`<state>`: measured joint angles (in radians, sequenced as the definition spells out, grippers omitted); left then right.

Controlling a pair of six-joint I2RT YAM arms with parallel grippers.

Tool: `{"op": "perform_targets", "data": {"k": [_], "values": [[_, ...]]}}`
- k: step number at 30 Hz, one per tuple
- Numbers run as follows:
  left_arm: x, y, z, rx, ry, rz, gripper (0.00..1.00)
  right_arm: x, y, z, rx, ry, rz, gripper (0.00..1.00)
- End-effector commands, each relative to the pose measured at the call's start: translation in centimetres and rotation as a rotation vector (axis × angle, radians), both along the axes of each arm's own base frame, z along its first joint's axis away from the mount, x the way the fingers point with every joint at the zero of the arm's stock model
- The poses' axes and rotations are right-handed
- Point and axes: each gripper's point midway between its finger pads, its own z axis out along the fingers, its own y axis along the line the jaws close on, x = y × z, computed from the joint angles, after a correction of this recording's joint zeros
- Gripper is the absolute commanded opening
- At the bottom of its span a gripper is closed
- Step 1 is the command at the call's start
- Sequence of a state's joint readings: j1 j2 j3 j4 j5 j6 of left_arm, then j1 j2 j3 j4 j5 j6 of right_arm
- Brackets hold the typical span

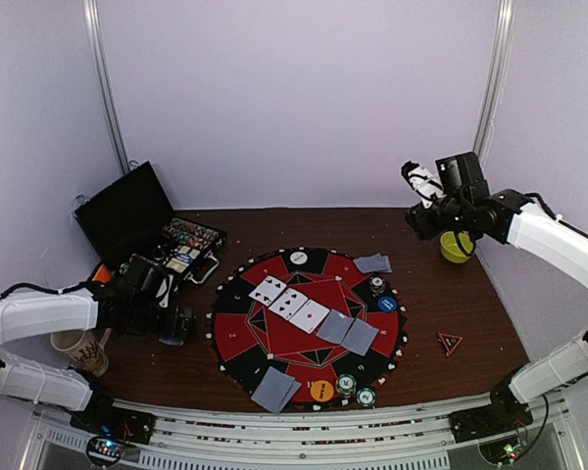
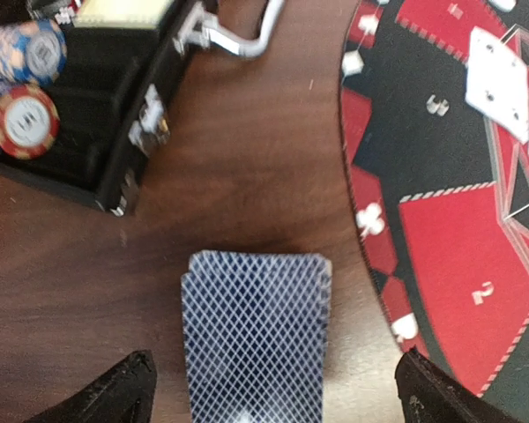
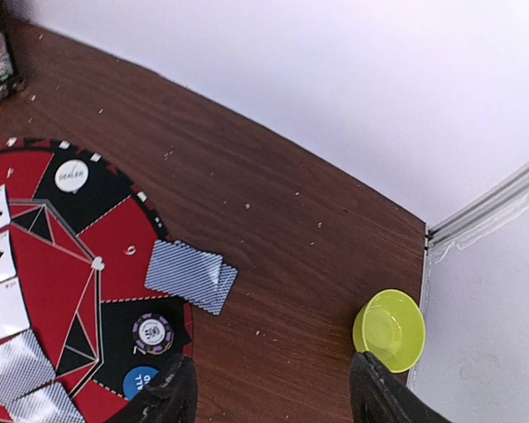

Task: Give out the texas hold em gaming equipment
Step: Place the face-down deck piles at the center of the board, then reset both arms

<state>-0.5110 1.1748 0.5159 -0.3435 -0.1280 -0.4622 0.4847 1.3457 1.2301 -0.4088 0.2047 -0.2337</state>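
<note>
Left wrist view: my left gripper (image 2: 273, 388) stands with its jaws spread wide, one of the fingers (image 2: 123, 392) at each lower corner of the frame. The deck (image 2: 256, 339) lies face-down between them on bare wood, touched by neither. It sits just beside the rim of the mat (image 2: 379, 220) and near the open case (image 2: 115, 132), which holds chips (image 2: 24, 123).

Top external view: three face-up cards (image 1: 289, 299) and two face-down cards (image 1: 348, 333) form a row at the mat's centre. Card pairs (image 1: 274, 390) and chip stacks (image 1: 346, 384) lie toward its rim.

Right wrist view: my right gripper (image 3: 273, 388) hangs high near the yellow bowl (image 3: 388, 330), jaws apart and empty.

Judged step: handling the deck with my left jaws.

- **If gripping:** I should keep the fingers square to the deck's long edges and centred on it, so both pads meet the stack together. A skewed closure would probably fan the cards, which look thin and loose. I should also go low enough that the tips nearly reach the wood, so the bottom card is caught too.
- **If the deck is to rest here:** the sound move is a straight rise with no sideways drift, so that no finger clips the top card or pushes the stack onto the mat.
</note>
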Motion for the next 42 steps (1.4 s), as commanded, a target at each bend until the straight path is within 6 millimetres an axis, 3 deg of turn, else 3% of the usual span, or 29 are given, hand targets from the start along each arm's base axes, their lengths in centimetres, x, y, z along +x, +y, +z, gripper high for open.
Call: {"op": "perform_targets", "data": {"k": [1,6,9,12,15,20,24,27,30,33,37,42], "values": [[2.1,-0.5,6.1,-0.031,-0.149,-0.008,0.98,1.2,-3.9,3.0,0.147,-0.148,-0.169,0.62],[5.5,-1.0,15.1,-0.025,-0.399,-0.03,0.98,1.1,-9.1,3.2,0.302,-0.224,-0.285,0.64],[8.0,0.0,19.9,0.021,-0.582,0.027,0.98,0.5,-12.8,3.2,0.383,-0.292,-0.366,0.67],[10.4,2.5,22.7,0.045,-0.731,0.151,0.98,-0.3,-15.6,2.8,0.417,-0.369,-0.426,0.76],[12.2,6.3,24.2,0.069,-0.853,0.291,0.98,-1.5,-17.5,1.9,0.417,-0.452,-0.468,0.82],[11.8,12.3,23.6,0.194,-1.001,0.558,0.98,-2.7,-19.1,0.6,0.46,-0.553,-0.523,0.86],[11.0,14.8,21.2,0.212,-1.061,0.631,0.98,-4.4,-20.5,-1.7,0.466,-0.648,-0.587,0.9],[10.8,16.0,19.2,0.261,-1.042,0.646,0.98,-5.2,-20.7,-3.6,0.495,-0.699,-0.59,1.0],[10.2,16.0,18.1,0.287,-1.065,0.601,0.98,-5.6,-20.8,-6.2,0.51,-0.677,-0.61,1.0],[9.1,15.7,17.2,0.298,-1.085,0.549,0.98,-6.4,-20.6,-7.4,0.517,-0.698,-0.594,1.0],[8.3,15.2,15.2,0.22,-1.096,0.469,0.98,-5.9,-19.6,-9.8,0.529,-0.633,-0.548,1.0],[9.2,13.8,12.2,0.221,-1.056,0.368,0.98,-4.3,-18.3,-10.3,0.563,-0.604,-0.476,1.0]]}}
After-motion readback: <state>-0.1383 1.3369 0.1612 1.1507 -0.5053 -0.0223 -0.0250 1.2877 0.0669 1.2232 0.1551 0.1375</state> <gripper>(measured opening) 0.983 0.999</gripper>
